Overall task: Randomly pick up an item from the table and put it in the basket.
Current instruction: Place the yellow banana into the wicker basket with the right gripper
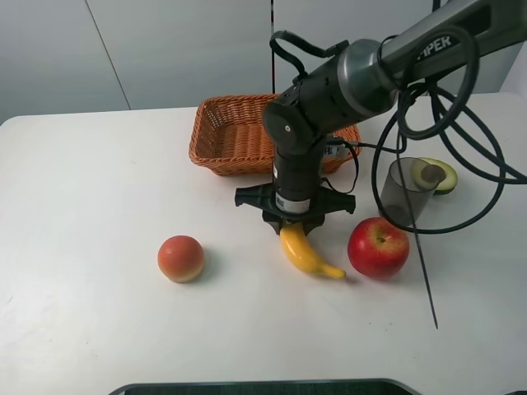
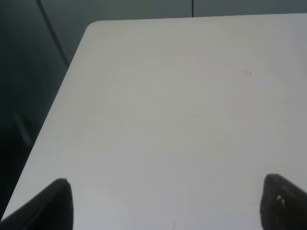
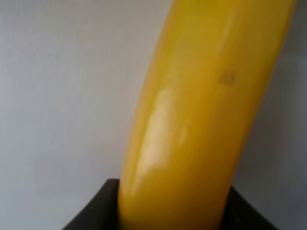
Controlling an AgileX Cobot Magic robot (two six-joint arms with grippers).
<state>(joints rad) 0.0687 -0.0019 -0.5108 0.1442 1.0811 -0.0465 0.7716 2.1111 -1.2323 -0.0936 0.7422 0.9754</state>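
The yellow banana lies on the white table in front of the wicker basket. My right gripper points down over the banana's near-basket end, jaws closed against both of its sides. In the right wrist view the banana fills the frame, with the gripper pressed around it. Its far tip rests on the table. The basket looks empty. My left gripper is open and empty above bare table near a corner. It is out of the exterior high view.
A red apple sits just right of the banana. A round orange-pink fruit lies to its left. A grey translucent cup and a halved avocado stand at the right. Black cables loop around them.
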